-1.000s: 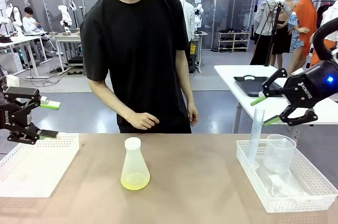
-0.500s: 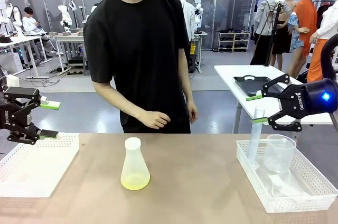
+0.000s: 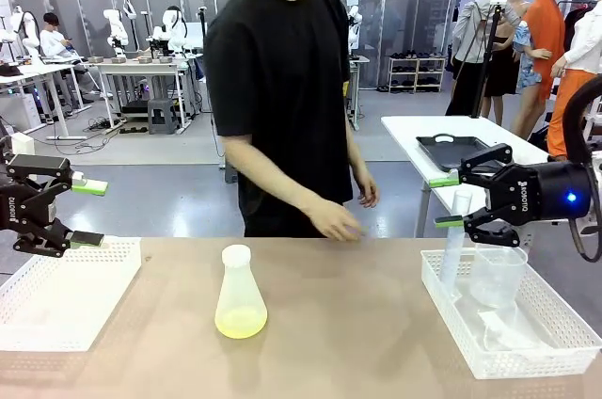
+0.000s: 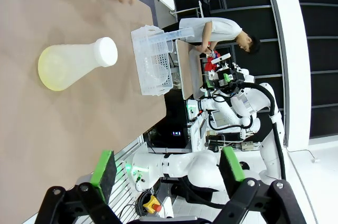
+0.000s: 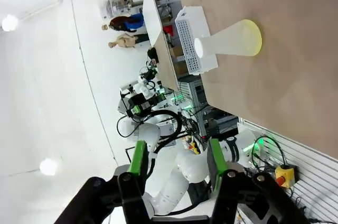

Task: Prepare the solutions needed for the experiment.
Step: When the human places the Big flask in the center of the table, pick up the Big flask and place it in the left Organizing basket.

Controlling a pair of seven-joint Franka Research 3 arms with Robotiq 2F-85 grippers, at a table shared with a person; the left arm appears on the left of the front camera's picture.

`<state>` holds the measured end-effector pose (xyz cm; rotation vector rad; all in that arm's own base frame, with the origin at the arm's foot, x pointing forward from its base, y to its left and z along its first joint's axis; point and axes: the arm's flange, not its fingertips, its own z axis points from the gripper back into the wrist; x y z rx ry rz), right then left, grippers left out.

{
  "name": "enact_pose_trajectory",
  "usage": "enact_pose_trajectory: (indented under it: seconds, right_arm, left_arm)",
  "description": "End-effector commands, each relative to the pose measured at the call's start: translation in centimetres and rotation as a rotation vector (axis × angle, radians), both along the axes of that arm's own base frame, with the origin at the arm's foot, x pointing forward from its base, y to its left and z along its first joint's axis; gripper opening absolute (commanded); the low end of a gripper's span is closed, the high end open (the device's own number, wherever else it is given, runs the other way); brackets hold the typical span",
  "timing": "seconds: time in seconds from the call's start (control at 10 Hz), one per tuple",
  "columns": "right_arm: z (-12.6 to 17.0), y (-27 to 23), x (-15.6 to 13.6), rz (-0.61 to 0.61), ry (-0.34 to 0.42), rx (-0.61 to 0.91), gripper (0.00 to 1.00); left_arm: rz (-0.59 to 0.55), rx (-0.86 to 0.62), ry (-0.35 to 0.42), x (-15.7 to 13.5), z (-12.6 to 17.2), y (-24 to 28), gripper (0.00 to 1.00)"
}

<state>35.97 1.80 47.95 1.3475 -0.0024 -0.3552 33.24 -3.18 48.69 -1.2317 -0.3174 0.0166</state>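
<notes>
What worries me is the right gripper (image 3: 446, 201); its jaws are half spread on nothing, level with the top of the tall translucent plastic measuring cylinder (image 3: 456, 248), and I cannot tell whether a pad touches it; a sideways brush there would likely topple so slender a thing against the clear plastic beaker (image 3: 497, 272) just beside it; both stand in the white perforated plastic basket (image 3: 527, 361) at the near right corner of the bench (image 3: 357, 324), and neither visibly holds liquid; the person's hand (image 3: 337, 223) hovers over the far edge, so an arm reaching for the middle could meet it; the solutions (image 3: 240, 326), a shallow pale yellow-green layer, sit in the translucent conical flask (image 3: 240, 291) with the white round cap (image 3: 236, 255), mid-bench toward the near edge; being so light, it may tip if pinched high; the left gripper (image 3: 87, 213), jaws spread wide and empty, hangs over the second white basket (image 3: 56, 338) at the left edge.
</notes>
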Motion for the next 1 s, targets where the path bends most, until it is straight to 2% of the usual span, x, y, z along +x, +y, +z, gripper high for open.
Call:
enact_pose_trajectory:
  seconds: [0.0,0.6,0.7,0.9]
  right_arm:
    - [0.2,-0.2,0.1,-0.023,0.027,0.004,0.58]
    - [0.2,-0.2,0.1,-0.023,0.027,0.004,0.58]
    - [0.2,-0.2,0.1,-0.023,0.027,0.004,0.58]
    - [0.2,-0.2,0.1,-0.023,0.027,0.004,0.58]
  left_arm:
    - [-0.002,-0.022,-0.007,0.2,0.1,-0.2,1.0]
    - [0.0,0.0,0.0,0.0,0.0,0.0,1.0]
    - [-0.015,-0.016,0.001,1.8,-0.7,-1.0,1.0]
    - [-0.149,0.101,-0.246,4.6,-0.7,-2.3,1.0]
